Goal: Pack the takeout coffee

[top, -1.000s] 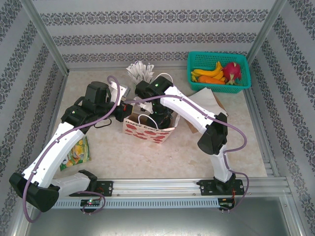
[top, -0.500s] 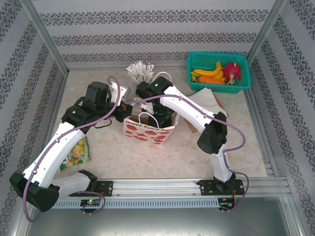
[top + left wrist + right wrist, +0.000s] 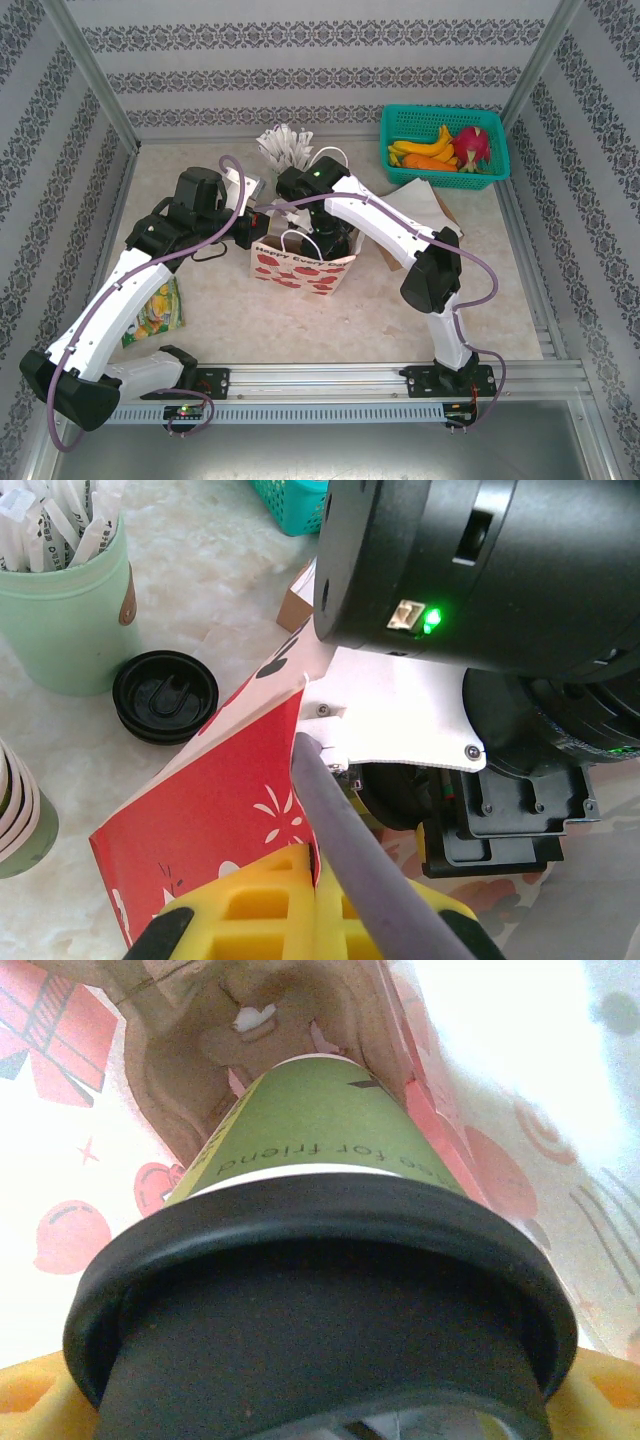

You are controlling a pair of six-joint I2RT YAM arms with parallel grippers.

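The takeout coffee point(image 3: 310, 1130), cream with a green band and a black lid point(image 3: 320, 1250), points down into a brown pulp carrier point(image 3: 190, 1050) inside the red-and-white paper bag point(image 3: 300, 268). My right gripper point(image 3: 320, 1410) holds the coffee at the lid, with yellow fingers point(image 3: 35, 1400) at both sides. It reaches into the bag's mouth from above point(image 3: 330, 238). My left gripper point(image 3: 318, 880) is shut on the bag's red rim point(image 3: 220, 820), at the bag's left end point(image 3: 255, 228).
A loose black lid point(image 3: 165, 695) lies by the mint-green cup of wrapped sticks point(image 3: 65, 610), with stacked cream cups point(image 3: 15, 825) near. A teal fruit basket point(image 3: 440, 120) stands back right, brown paper point(image 3: 425, 200) in front of it. A snack packet point(image 3: 155, 308) lies left.
The bag has straightened a little. The right gripper has sunk slightly deeper into it with the coffee. The left gripper keeps its hold on the rim.
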